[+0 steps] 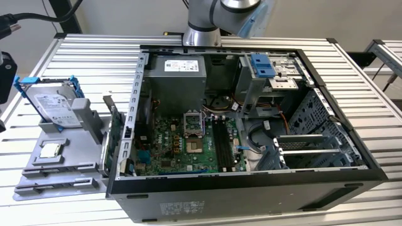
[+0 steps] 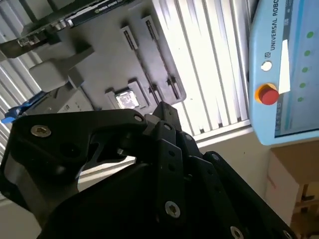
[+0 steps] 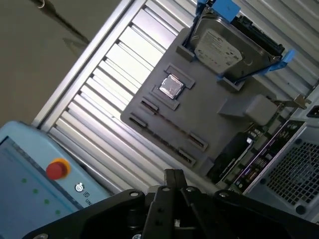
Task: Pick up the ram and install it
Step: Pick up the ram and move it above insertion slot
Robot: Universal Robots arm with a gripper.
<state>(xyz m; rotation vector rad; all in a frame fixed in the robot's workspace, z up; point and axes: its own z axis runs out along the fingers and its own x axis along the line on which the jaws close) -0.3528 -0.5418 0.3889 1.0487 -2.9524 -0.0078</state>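
Black linkage gripper [image 3: 174,175]: cut off; opening and hold cannot be told.
Flat grey plastic tray [image 2: 104,64]: beyond gripper, partly hidden behind it.
Ram axis: cannot tell.

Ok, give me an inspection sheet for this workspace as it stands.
Surface: slatted metal table, carrying an open computer case.
Job's things: ram, cannot tell where it sits; motherboard lies exposed.
Clutter: grey tray with hard drive, processor chip, expansion card on edge.
End effector: apart from the tray, facing it.
Cables: loose wires inside case; black cable at the exterior view's left.
Surroundings: teach pendant with red button.
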